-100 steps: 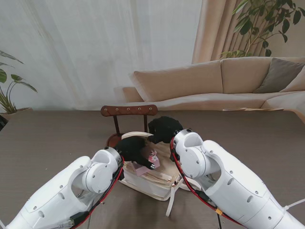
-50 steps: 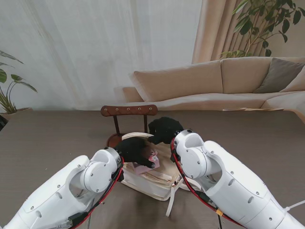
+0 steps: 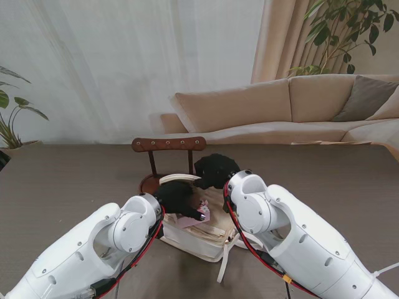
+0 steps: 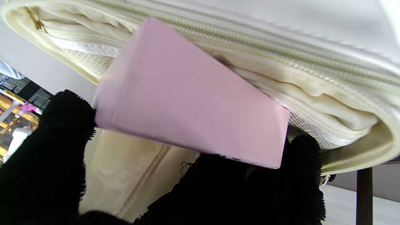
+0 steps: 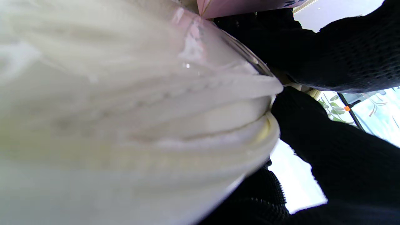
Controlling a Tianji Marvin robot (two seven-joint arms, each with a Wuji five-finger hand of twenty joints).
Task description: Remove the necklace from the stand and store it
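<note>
While left robot hand (image 3: 177, 198) opens around pink box (image 4: 187, 106) in cream bag (image 3: 198, 237), right robot hand (image 3: 215, 169) grips bag rim (blurred).

No legible text or labels anywhere

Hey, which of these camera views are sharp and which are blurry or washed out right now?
Stand view: evenly lit and sharp, though the black-gloved left hand and right hand show as dark masses. Left wrist view: the flat pink box and the cream zippered fabric bag are crisp. Right wrist view: the bag fills most of the picture, too close and badly blurred, with bright blown-out background patches.
</note>
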